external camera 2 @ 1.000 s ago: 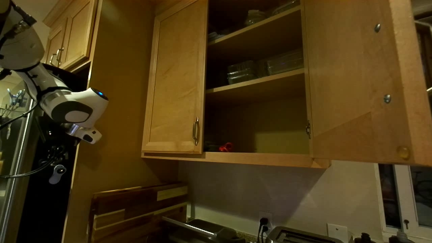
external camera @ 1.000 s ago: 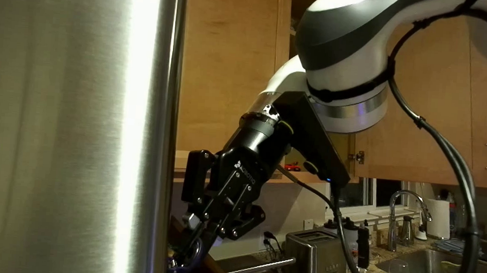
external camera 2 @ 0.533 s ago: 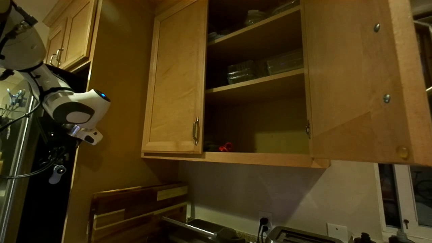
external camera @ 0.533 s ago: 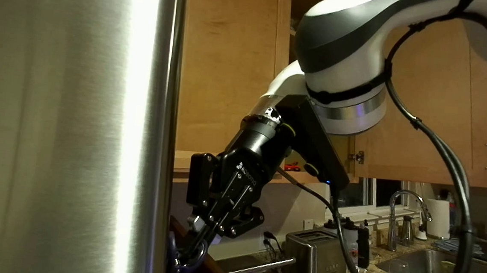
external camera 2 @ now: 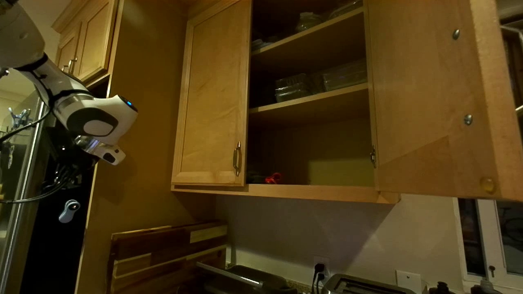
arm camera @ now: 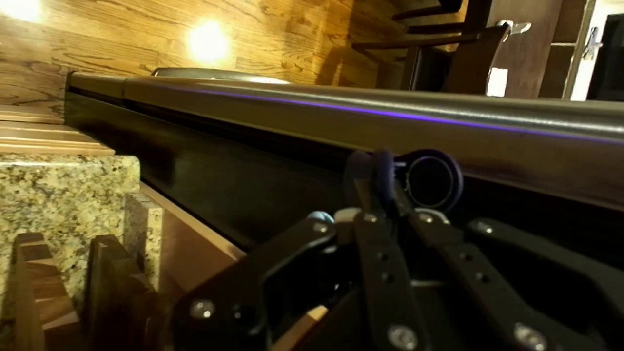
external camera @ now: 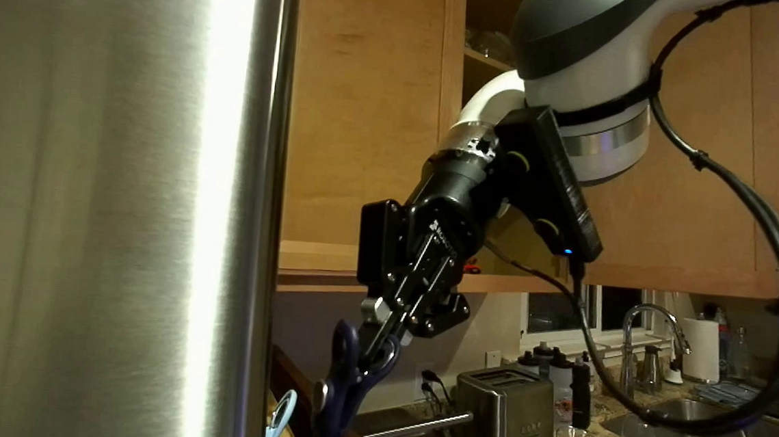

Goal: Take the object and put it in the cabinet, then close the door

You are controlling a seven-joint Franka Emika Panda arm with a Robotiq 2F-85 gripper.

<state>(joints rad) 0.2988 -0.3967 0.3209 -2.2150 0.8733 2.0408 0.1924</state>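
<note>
Gripping a navy clip [external camera: 341, 401], your gripper [external camera: 373, 352] clenched on its looped end, long axis steeply slanted, far end pointing down.

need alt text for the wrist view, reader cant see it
The robot's tool grips a dark purplish looped object, seen against a large steel-edged appliance with a dark side. At left and lower left are a speckled granite counter and wooden boards; a shiny wood floor shows at top left.
</note>
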